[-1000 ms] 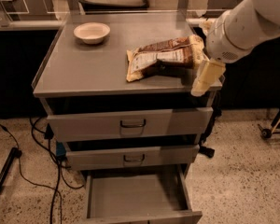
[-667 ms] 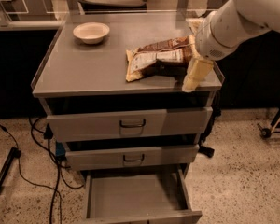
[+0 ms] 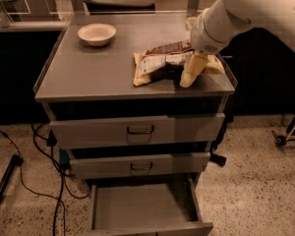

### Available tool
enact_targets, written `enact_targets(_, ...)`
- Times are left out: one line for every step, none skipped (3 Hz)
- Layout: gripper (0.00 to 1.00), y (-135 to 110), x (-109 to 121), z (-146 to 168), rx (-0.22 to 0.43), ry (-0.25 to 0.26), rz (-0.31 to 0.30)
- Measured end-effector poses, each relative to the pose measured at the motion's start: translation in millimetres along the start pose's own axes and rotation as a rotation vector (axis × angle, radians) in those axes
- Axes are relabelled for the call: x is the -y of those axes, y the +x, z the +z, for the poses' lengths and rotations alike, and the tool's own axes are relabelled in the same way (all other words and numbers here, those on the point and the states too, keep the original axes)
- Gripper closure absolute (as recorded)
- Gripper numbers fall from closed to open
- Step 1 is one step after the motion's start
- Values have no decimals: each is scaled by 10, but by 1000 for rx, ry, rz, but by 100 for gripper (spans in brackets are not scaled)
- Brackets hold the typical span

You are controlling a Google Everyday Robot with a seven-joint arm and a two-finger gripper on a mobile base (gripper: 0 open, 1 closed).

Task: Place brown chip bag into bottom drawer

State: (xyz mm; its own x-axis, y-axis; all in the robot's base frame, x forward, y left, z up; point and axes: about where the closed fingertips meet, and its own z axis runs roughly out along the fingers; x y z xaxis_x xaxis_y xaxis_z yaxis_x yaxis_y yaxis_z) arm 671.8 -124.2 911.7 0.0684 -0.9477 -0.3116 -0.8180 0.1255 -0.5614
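The brown chip bag (image 3: 160, 63) lies flat on the right half of the grey cabinet top (image 3: 88, 77), tan-yellow with a dark brown panel and a white label. My gripper (image 3: 188, 80) hangs from the white arm at the upper right and points down at the right part of the bag, well above the cabinet top. It hides part of the bag's right end. The bottom drawer (image 3: 142, 208) is pulled out, and its flat grey inside is bare.
A small cream bowl (image 3: 97, 33) stands at the back left of the cabinet top. The two upper drawers (image 3: 137, 130) with dark bar handles are nearly closed. Cables (image 3: 44, 156) lie on the floor at the left. A wheeled stand (image 3: 285, 134) is at the right.
The arm has swung left. The gripper has moved from the cabinet's right edge to over the right part of the chip bag. The bag has not moved.
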Motion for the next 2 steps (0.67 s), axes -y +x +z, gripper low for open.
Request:
enact_targets(0, 22, 136, 249, -10, -12, 2)
enact_targets(0, 69, 187, 407, -25, -26, 8)
